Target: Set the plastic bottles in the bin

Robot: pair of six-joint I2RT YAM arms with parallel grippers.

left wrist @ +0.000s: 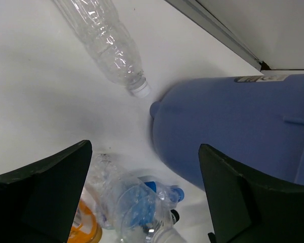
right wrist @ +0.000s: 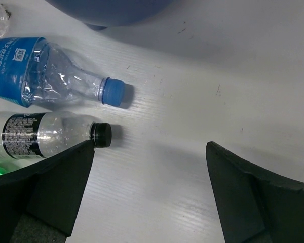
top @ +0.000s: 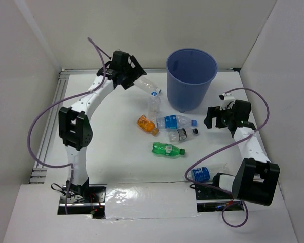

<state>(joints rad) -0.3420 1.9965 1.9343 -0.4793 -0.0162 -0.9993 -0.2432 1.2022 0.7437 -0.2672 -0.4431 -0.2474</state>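
Looking down on the white desk (top: 121, 167), finds the large round blue plastic bin (top: 190, 88) standing upright at one o'clock. Puts the left pincer (left wrist: 145, 149) at eleven o'clock, spread wide and gripping nothing, close by a long clear plastic bottle (top: 146, 86) lying at the bin's nine o'clock. Locates a second clear bottle (top: 153, 105) just below that one. Then picks out a cluster near the middle, each on its side: an orange bottle (top: 147, 125), a blue-labelled bottle with a blue cap (top: 176, 121), a clear bottle with a black label and black cap (top: 184, 134), and a green bottle (top: 167, 149) at the group's six o'clock. Sets a squat blue-labelled bottle (top: 199, 174) apart at five o'clock, near the right arm's base (top: 256, 182). Shows the right pincer (right wrist: 149, 147) at three o'clock, likewise spread and empty, with the blue and black caps at its ten o'clock in the wrist view.
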